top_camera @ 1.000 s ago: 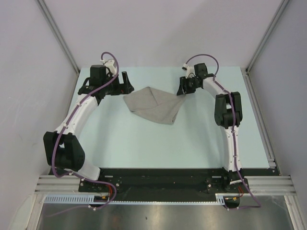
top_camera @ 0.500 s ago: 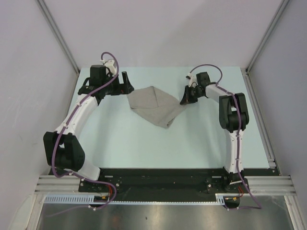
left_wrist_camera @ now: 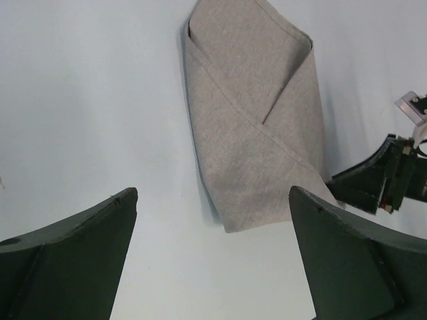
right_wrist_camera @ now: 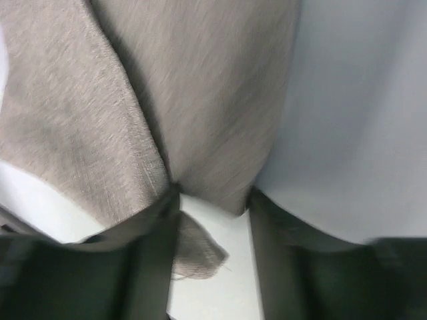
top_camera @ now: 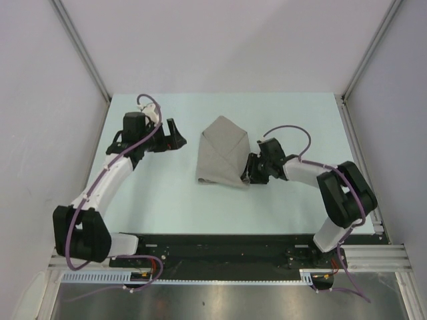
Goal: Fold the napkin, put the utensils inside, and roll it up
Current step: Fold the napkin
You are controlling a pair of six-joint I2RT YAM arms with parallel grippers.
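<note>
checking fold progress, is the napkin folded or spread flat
Folded: the napkin shows overlapping flaps crossing into a narrow shape, not a flat square.

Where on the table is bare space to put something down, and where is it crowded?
Free: the far strip of table behind the napkin, the far right corner, and the near band between napkin and arm bases. Crowded: the middle, with the left claw left of the napkin and the right claw at its near right corner.
</note>
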